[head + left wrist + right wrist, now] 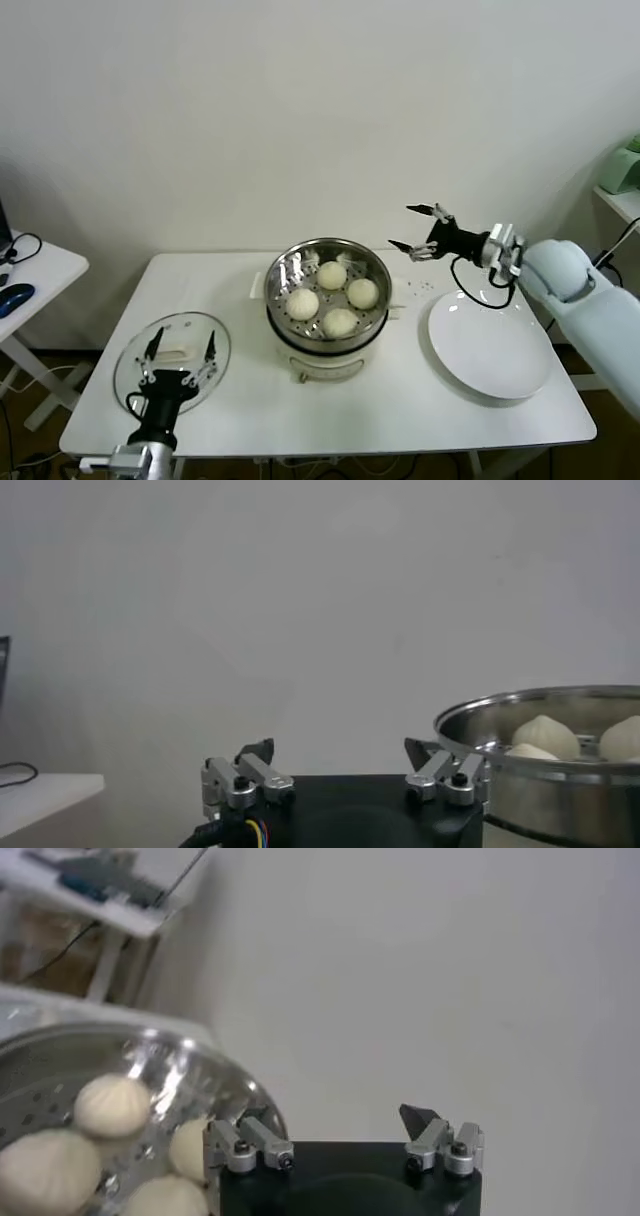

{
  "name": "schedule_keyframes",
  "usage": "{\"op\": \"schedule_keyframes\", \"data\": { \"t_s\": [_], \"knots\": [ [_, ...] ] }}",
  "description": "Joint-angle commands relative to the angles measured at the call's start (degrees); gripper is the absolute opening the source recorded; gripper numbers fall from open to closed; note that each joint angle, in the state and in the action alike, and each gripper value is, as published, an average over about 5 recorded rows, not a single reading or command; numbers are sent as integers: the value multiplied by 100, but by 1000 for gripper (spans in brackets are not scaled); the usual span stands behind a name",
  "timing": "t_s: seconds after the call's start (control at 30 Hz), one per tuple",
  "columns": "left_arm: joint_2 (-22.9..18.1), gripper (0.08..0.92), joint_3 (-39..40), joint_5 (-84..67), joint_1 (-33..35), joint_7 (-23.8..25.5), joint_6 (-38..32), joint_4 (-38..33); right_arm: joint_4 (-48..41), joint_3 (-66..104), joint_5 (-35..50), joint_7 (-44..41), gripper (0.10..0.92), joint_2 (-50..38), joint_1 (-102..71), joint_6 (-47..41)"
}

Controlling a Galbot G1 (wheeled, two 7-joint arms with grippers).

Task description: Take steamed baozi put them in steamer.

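Observation:
Four off-white baozi lie inside the shiny steel steamer, which stands on a white cooker base in the middle of the table. They also show in the right wrist view and the left wrist view. My right gripper is open and empty, held in the air just right of the steamer's rim. My left gripper is open and empty, held in the air at the front left, over the glass lid.
A round clear glass lid lies on the table at the front left. A flat white plate, bare, lies right of the steamer. A small side table with a mouse stands at the far left.

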Motion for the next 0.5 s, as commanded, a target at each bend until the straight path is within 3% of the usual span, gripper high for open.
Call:
{"op": "schedule_keyframes", "data": {
  "t_s": [0.03, 0.27, 0.5],
  "knots": [
    [-19, 823, -121, -162, -34, 165, -93, 9, 909, 3954, -476, 829, 823, 2088, -4073, 773],
    [-14, 823, -135, -298, -75, 199, 12, 73, 1170, 4442, -804, 790, 823, 3687, -5082, 1174],
    [31, 823, -182, -522, -96, 228, 30, 166, 1322, 4444, -765, 806, 823, 4268, -5860, 1413]
  ]
}}
